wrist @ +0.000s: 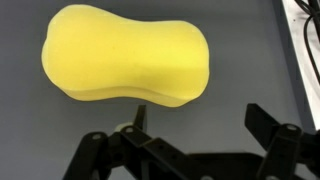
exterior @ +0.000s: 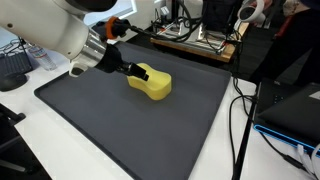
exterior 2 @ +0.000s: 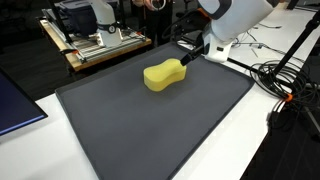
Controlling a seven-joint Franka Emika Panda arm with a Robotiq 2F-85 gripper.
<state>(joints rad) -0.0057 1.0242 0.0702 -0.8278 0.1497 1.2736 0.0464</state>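
Lying flat on a dark gray mat (exterior: 110,130) is a yellow sponge (exterior: 150,84). The gripper (exterior: 128,72) is still above it, fingers wide apart, holding nothing. A white table (exterior 2: 45,150) is under the mat. Black cables (exterior 2: 275,80) lie beside it, and a wooden bench (exterior 2: 100,50) stands behind.

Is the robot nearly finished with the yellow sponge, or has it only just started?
It looks early on. Done: the gripper has come near the yellow sponge. In hand: its jaws stand open above the sponge, gripping nothing. Left: the sponge lies flat on the dark mat, not yet grasped or lifted.
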